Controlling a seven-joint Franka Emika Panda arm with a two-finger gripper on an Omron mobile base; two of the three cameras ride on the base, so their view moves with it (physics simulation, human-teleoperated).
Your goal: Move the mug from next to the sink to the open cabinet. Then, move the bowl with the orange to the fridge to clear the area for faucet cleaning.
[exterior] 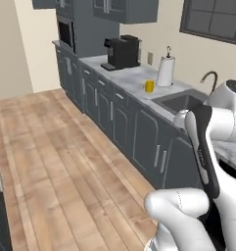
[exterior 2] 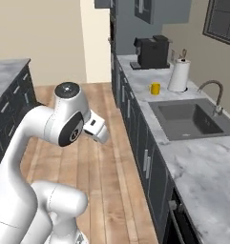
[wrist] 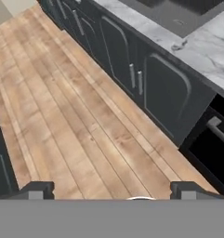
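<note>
Mug (exterior 2: 155, 88) first: it stands upright on the marble surface (exterior 2: 202, 157), between the coffee machine (exterior 2: 152, 52) and the sink (exterior 2: 188, 119), just beside the paper towel roll (exterior 2: 179, 75). Your fingers (wrist: 39, 189) are spread wide with nothing between them, looking down at the floor (wrist: 76, 121) well away from it. You're in the approach of the first step, so bring the base closer and raise the hand over the mug.

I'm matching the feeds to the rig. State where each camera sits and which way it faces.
Left base view: behind the arm's left, facing the counter; white arm lower right.
Right base view: behind its right, looking along the counter; arm lower left.
Hand view: on the hand, facing floor and base cabinets; open fingers at bottom.
Shared: both base views show the yellow mug, sink, paper towel roll.
</note>
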